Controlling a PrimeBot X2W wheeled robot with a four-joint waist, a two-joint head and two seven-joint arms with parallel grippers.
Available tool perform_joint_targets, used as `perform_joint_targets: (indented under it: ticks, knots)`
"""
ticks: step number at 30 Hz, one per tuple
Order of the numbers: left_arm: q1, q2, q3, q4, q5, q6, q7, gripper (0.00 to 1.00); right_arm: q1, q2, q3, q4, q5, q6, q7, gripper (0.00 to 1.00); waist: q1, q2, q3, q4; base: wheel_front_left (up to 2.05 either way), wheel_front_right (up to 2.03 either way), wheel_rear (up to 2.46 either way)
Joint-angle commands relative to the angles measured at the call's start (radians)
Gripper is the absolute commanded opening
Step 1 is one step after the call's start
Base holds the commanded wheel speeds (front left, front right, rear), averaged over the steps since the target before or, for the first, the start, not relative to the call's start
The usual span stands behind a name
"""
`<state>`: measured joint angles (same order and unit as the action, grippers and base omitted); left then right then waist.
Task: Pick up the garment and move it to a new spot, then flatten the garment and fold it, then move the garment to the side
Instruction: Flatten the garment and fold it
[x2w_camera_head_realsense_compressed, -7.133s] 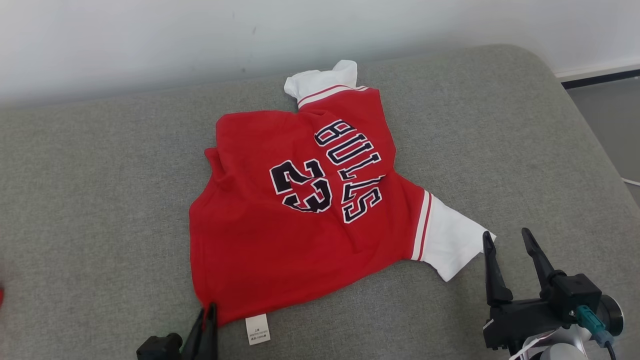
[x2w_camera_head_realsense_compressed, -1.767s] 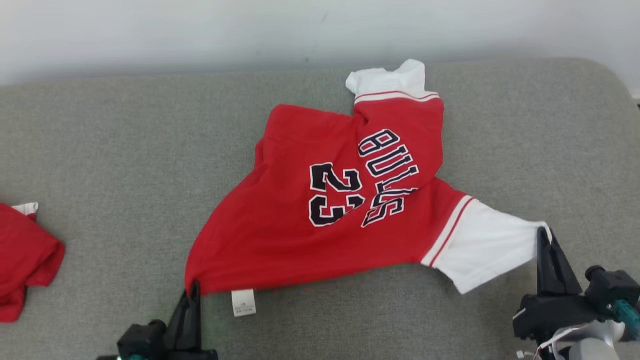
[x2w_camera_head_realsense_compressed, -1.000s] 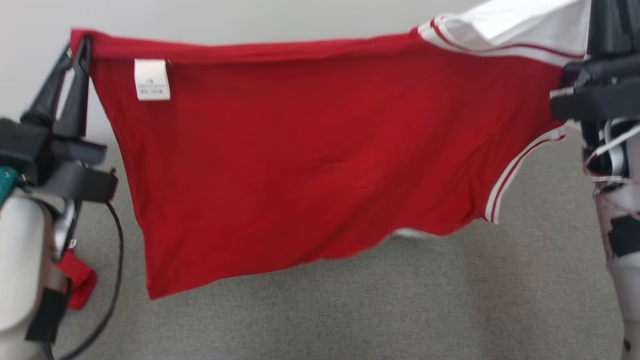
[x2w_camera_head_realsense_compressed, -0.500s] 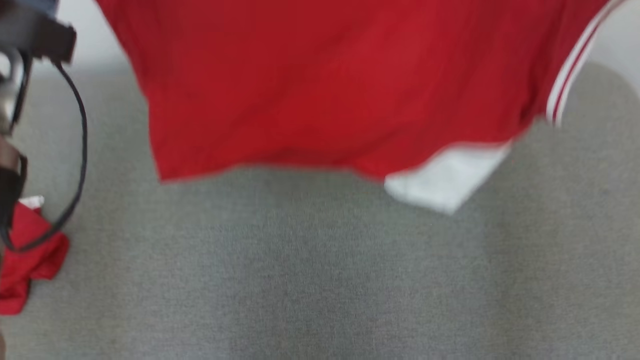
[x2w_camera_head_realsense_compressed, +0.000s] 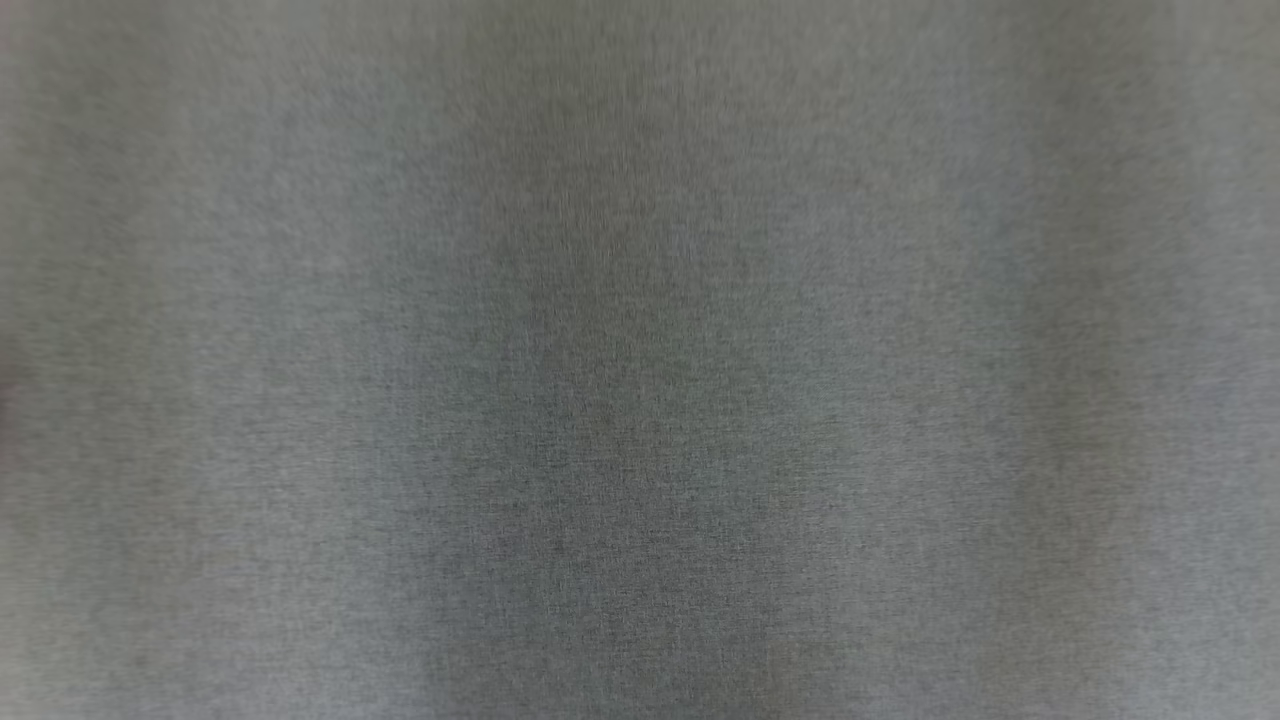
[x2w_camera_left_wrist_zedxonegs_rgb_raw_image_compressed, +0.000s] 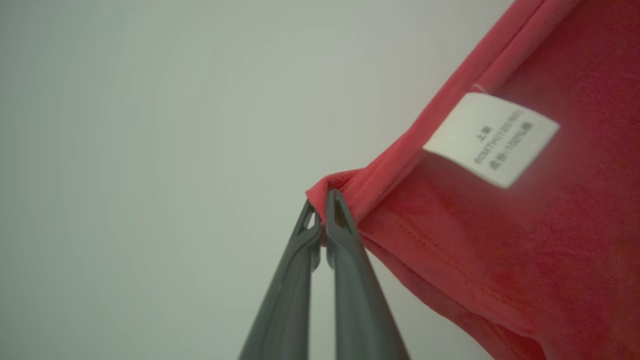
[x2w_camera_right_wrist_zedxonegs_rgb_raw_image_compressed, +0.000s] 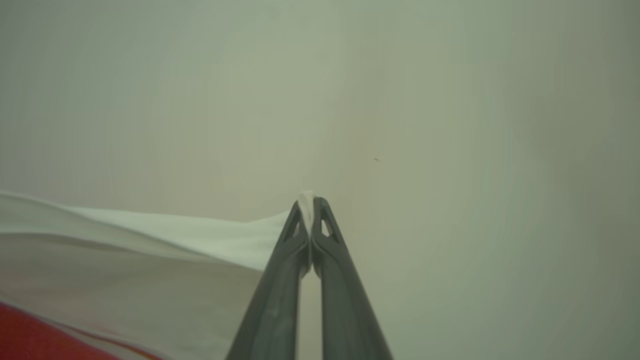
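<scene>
The garment (x2w_camera_left_wrist_zedxonegs_rgb_raw_image_compressed: 525, 240) is a red shirt with white sleeves, held up in the air. In the left wrist view my left gripper (x2w_camera_left_wrist_zedxonegs_rgb_raw_image_compressed: 324, 205) is shut on a red hem corner, close to a white care label (x2w_camera_left_wrist_zedxonegs_rgb_raw_image_compressed: 492, 137). In the right wrist view my right gripper (x2w_camera_right_wrist_zedxonegs_rgb_raw_image_compressed: 311, 206) is shut on the tip of a white sleeve (x2w_camera_right_wrist_zedxonegs_rgb_raw_image_compressed: 150, 260), with a red edge (x2w_camera_right_wrist_zedxonegs_rgb_raw_image_compressed: 40, 340) at the lower left. Both wrist views look at a pale wall behind the cloth.
The head view looks down on the grey fabric surface (x2w_camera_head_realsense_compressed: 640, 400), blurred.
The garment went from lying on the grey surface to hanging stretched between both grippers. It then rose out of the top of the head view, which has also shifted.
</scene>
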<state>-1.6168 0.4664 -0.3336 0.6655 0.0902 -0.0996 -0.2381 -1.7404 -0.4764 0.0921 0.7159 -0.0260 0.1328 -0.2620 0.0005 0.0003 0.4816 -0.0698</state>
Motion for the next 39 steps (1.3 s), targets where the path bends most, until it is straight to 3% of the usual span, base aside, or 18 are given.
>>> perform_joint_targets:
  ticks: [1,9,13,18,28,39]
  knots:
    - [-0.011,-0.005,-0.003,0.014,0.006,0.006,-0.006,0.0,-0.002,-0.004,-0.01,0.006,-0.002,-0.004,-0.002,0.0,-0.0005,-0.0003,0.099,-0.006,0.0,0.0,0.0]
    - [0.173,-0.048,0.01,0.019,-0.068,0.069,-0.026,0.0,0.211,-0.042,-0.05,-0.045,0.041,-0.004,-0.002,0.0,-0.0005,-0.0003,0.161,0.014,0.0,0.0,0.0]
    - [0.344,-0.084,0.032,-0.055,-0.126,0.097,-0.027,0.0,0.389,-0.047,-0.068,-0.125,0.095,-0.004,-0.002,0.0,-0.0005,-0.0003,0.134,0.025,0.0,0.0,0.0]
    - [0.54,-0.122,0.029,-0.12,-0.16,0.1,-0.027,0.0,0.611,-0.047,-0.097,-0.2,0.152,-0.004,-0.002,0.0,-0.0005,-0.0003,0.065,0.036,0.0,0.0,0.0]
    - [0.952,-0.198,0.141,-0.141,-0.257,0.123,-0.027,0.0,1.062,0.071,-0.172,-0.267,0.192,-0.004,-0.002,0.0,-0.0005,-0.0003,-0.158,0.007,0.0,0.0,0.0]
    - [1.328,-0.288,0.244,-0.142,-0.255,0.079,-0.027,0.0,1.389,0.172,-0.186,-0.243,0.171,-0.004,-0.002,0.0,-0.0005,-0.0003,-0.365,-0.014,0.0,0.0,0.0]
